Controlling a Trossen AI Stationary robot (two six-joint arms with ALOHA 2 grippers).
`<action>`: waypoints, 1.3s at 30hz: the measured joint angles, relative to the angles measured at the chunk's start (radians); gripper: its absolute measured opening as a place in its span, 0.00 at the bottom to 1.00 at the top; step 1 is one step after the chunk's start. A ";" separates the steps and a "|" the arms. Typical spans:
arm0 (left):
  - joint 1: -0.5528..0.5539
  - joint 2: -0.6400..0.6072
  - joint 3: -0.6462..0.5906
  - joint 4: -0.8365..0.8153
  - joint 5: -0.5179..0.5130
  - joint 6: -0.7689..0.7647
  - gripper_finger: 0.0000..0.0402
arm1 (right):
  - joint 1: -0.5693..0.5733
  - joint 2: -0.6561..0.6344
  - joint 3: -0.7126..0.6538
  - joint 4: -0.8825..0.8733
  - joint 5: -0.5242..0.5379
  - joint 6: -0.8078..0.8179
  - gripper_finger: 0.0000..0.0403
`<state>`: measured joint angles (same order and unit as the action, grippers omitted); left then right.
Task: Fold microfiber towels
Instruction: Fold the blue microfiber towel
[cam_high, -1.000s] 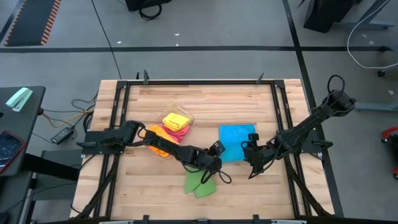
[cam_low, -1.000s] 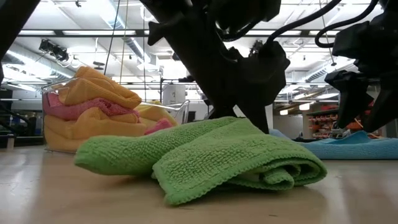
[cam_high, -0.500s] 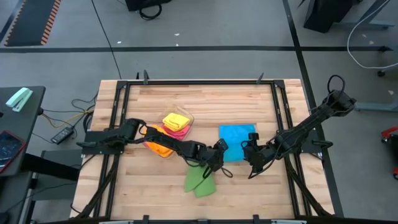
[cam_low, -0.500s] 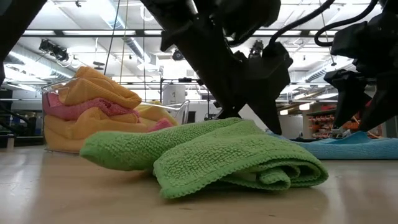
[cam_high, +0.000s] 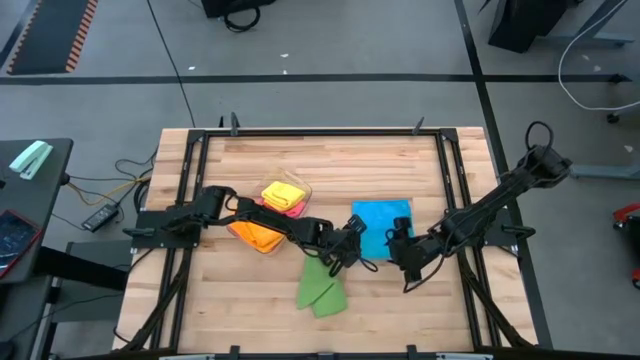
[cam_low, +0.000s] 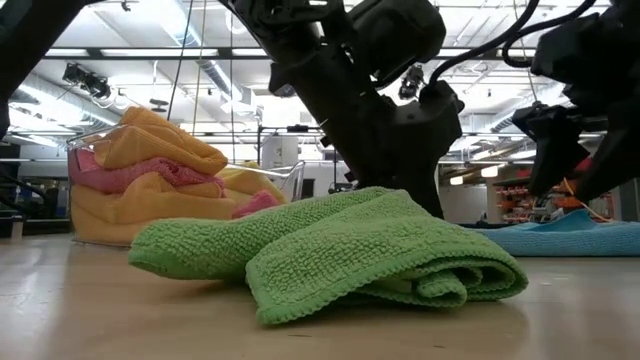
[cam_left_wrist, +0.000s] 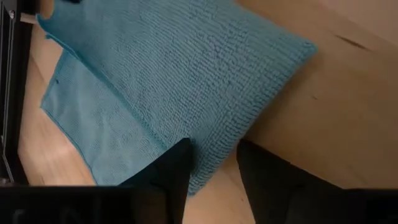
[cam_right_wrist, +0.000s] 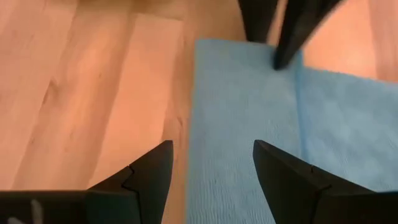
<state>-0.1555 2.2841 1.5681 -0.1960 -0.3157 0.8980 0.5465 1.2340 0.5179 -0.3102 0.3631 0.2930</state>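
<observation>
A blue towel (cam_high: 384, 220), folded in two layers, lies flat at the table's centre right. My left gripper (cam_high: 352, 243) is open at its near left corner; in the left wrist view (cam_left_wrist: 214, 165) the towel's edge (cam_left_wrist: 205, 168) shows between the fingers. My right gripper (cam_high: 396, 242) is open just above the towel's near part (cam_right_wrist: 249, 124). A green towel (cam_high: 318, 290) lies loosely folded on the table near the front, and fills the low view (cam_low: 330, 250). Orange, yellow and pink towels sit piled in a clear tub (cam_high: 272, 215). My left gripper's open fingers stand astride the blue towel's folded edge (cam_left_wrist: 205, 168) at its near left corner, one finger (cam_left_wrist: 177, 168) over the cloth and one (cam_left_wrist: 264, 177) over bare wood. I cannot tell whether they touch it.
A black metal frame (cam_high: 190, 190) runs around the wooden table top. The clear tub (cam_low: 150, 180) stands left of centre, beside my left arm. Bare wood (cam_high: 340, 165) lies at the far side of the table and near the front left.
My left gripper has come down a little at the blue towel's near left corner. The green towel stays folded on the table. My right gripper has shifted slightly toward the blue towel.
</observation>
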 joint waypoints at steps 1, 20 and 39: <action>0.000 0.000 -0.001 0.007 0.000 -0.012 0.35 | 0.000 0.007 0.000 0.011 -0.003 -0.019 0.57; 0.045 -0.026 -0.007 0.030 0.201 -0.515 0.06 | 0.094 0.241 0.018 0.136 0.173 -0.151 0.54; 0.064 -0.064 -0.006 0.006 0.298 -0.737 0.02 | 0.117 0.334 0.024 0.149 0.348 -0.179 0.52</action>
<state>-0.0910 2.2201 1.5623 -0.1898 -0.0181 0.1606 0.6632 1.5676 0.5415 -0.1617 0.7109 0.1144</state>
